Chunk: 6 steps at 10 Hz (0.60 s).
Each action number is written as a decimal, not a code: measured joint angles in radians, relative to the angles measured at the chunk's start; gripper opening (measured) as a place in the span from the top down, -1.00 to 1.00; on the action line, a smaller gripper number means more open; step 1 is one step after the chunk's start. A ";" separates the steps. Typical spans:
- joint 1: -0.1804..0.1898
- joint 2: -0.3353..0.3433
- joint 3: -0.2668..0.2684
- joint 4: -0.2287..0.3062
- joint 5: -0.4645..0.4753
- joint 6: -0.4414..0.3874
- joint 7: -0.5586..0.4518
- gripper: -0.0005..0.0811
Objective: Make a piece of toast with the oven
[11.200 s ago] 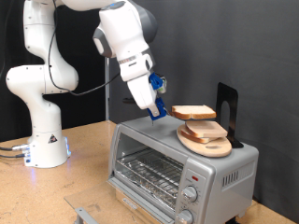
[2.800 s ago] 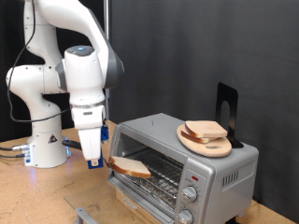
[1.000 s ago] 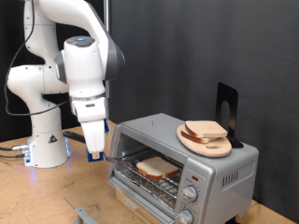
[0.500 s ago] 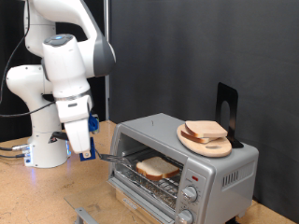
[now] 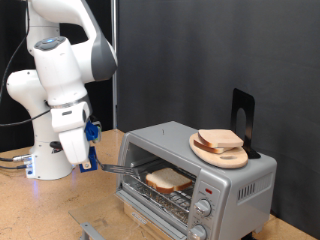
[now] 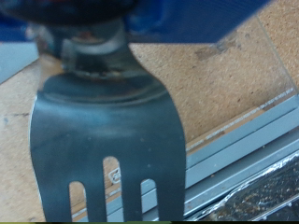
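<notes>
Inside the oven [image 5: 195,172], the toast [image 5: 168,180] lies flat on the rack. Left of the oven, the gripper [image 5: 88,158] clamps a fork [image 6: 106,131]; its tines are best kept level and clear of the rack.

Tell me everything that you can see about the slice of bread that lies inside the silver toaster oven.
The pale white slice of bread with a tan-brown crust lies flat on the wire rack inside the boxy silver-grey toaster oven, around the middle of the opening. It looks roughly square, soft and not browned. The oven door is down, so the slice shows plainly. Nothing touches it except the rack. The gripper is apart from it, outside the oven at the exterior view's left, holding a metal fork.
</notes>
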 joint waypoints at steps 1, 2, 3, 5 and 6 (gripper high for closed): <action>-0.003 -0.008 -0.024 0.002 0.040 -0.012 -0.038 0.03; -0.007 -0.022 -0.051 0.010 0.071 -0.042 -0.070 0.03; -0.012 -0.038 -0.076 0.022 0.097 -0.079 -0.094 0.03; -0.016 -0.073 -0.116 0.049 0.138 -0.143 -0.113 0.03; -0.018 -0.089 -0.125 0.060 0.139 -0.176 -0.111 0.03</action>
